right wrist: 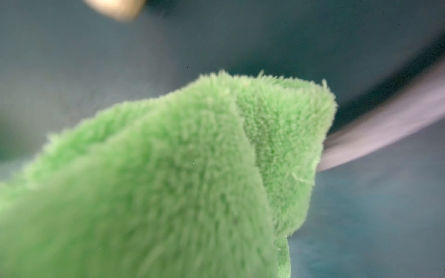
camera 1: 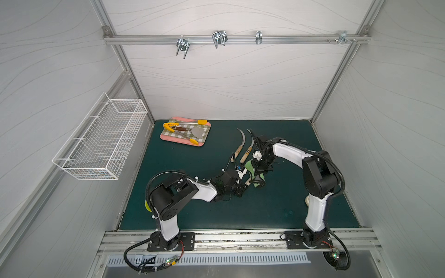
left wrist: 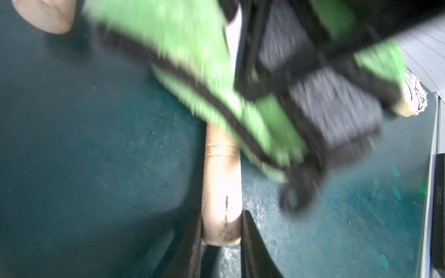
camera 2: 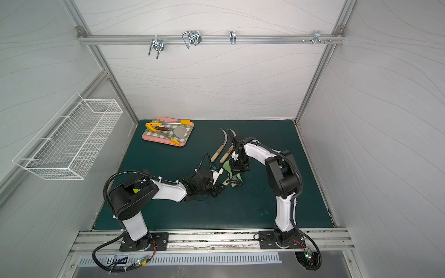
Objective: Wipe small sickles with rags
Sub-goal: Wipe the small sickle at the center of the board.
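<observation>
Green rag (right wrist: 168, 180) fills the right wrist view, fuzzy pile up close, right claw (camera 1: 259, 172) clamped on it. Grey curved blade of the held sickle (right wrist: 385, 134) pokes out behind the rag's fold. Left wrist view, blurred: left claw (left wrist: 221, 215) pinched tight on the butt of that sickle's pale wooden handle, rag draped over the handle's other end. In both top views the claws meet mid-worktop (camera 1: 240, 211), rag between them. Second sickle (camera 1: 237, 150) and third sickle (camera 1: 246, 154) lie side by side just behind, blades toward the back wall. Pink tray (camera 1: 166, 138) with yellow-tipped tongs (camera 1: 168, 126) and spatula (camera 1: 198, 134) sits at the far left corner. White wire basket (camera 1: 101, 139) hangs on the left wall.
</observation>
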`<action>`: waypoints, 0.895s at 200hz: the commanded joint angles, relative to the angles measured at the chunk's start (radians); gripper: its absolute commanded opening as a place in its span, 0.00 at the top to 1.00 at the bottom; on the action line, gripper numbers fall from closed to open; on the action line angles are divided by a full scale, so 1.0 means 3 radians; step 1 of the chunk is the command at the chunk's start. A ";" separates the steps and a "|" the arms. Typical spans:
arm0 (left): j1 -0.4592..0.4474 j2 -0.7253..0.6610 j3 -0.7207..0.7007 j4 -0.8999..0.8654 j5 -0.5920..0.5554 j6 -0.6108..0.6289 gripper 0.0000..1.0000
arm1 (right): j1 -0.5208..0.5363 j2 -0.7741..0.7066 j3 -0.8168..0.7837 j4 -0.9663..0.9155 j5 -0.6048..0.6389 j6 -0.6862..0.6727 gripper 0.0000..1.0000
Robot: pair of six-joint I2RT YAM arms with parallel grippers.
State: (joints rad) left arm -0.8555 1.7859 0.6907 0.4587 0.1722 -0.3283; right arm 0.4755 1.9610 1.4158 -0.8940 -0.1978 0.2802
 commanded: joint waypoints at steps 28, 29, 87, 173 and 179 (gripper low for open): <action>0.0009 -0.0226 0.0026 -0.0737 0.0078 0.0170 1.00 | -0.0289 0.0163 0.0074 0.0333 0.0481 -0.0204 0.88; 0.0009 -0.0231 0.0030 -0.0747 0.0079 0.0172 1.00 | -0.0290 0.0157 0.0075 0.0335 0.0470 -0.0206 0.88; 0.0007 -0.0368 0.0256 -0.1242 0.0128 0.0245 0.63 | -0.0290 -0.0612 -0.0268 0.0400 -0.0074 -0.0141 0.88; 0.0012 -0.0365 0.0829 -0.1708 0.0021 0.0381 0.55 | -0.0486 -0.1630 -0.0774 0.0271 -0.0224 -0.0202 0.86; 0.0009 -0.0303 0.0906 -0.1743 0.0020 0.0409 0.56 | -0.0524 -0.1660 -0.0787 0.0270 -0.0253 -0.0207 0.86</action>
State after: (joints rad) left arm -0.8516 1.6466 0.8635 -0.0200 0.1909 -0.2539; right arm 0.3519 1.5040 1.2011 -0.7925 -0.2348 0.2375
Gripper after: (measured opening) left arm 0.445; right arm 0.142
